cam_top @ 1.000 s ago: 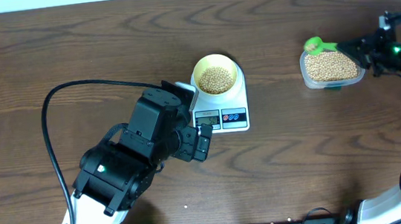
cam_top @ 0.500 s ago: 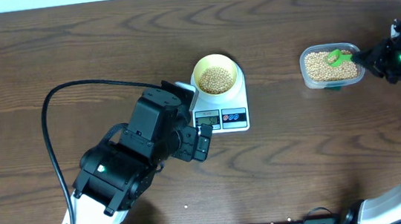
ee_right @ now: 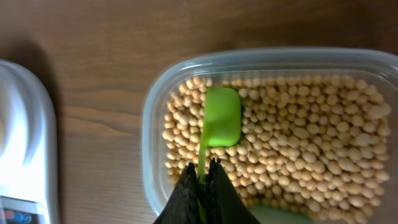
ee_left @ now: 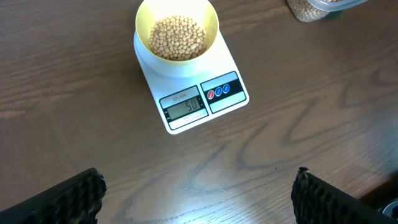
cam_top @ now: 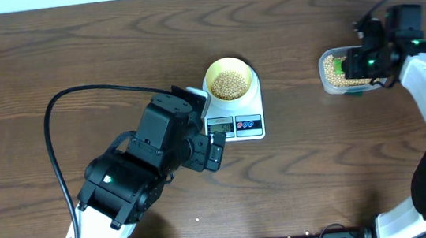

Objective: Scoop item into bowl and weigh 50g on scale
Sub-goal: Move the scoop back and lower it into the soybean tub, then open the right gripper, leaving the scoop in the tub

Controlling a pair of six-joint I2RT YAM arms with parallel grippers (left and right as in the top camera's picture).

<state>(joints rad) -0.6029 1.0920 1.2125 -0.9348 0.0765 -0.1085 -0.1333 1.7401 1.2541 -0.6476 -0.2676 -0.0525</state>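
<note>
- scale (cam_top: pixel 234 117): white, flat on the wooden tabletop (cam_top: pixel 95 52), roughly mid-table. Grey display (ee_left: pixel 184 106) on its near edge looks like it reads 50; red and blue buttons (ee_left: pixel 219 91) are just beside the display.
- bowl (ee_left: pixel 210 18): pale yellow, upright, sitting on the scale's round platform at the far end from the display.
- beans (ee_left: pixel 179 36): a tan layer covers the bowl's bottom, well below the rim. None visible spilled around the scale.
- tub (ee_right: pixel 152 118): clear plastic, to the right of the scale and well apart from it, holding a lot more of the same beans.
- right gripper (ee_right: pixel 204 177): over the tub, on its side away from the scale. Jaws are closed tight on the thin handle of a green spoon (ee_right: pixel 221 117). The spoon's scoop lies on top of the beans inside the tub, pointing toward the scale side.
- left gripper (cam_top: pixel 213 150): just off the scale's display end, above bare tabletop, not touching the scale. Jaws are spread wide and hold nothing; in the wrist view the two finger pads (ee_left: pixel 74 199) sit at the bottom corners, with the scale ahead between them.
- black cable (cam_top: pixel 59 127): loops over the tabletop left of the scale, well clear of it.
</note>
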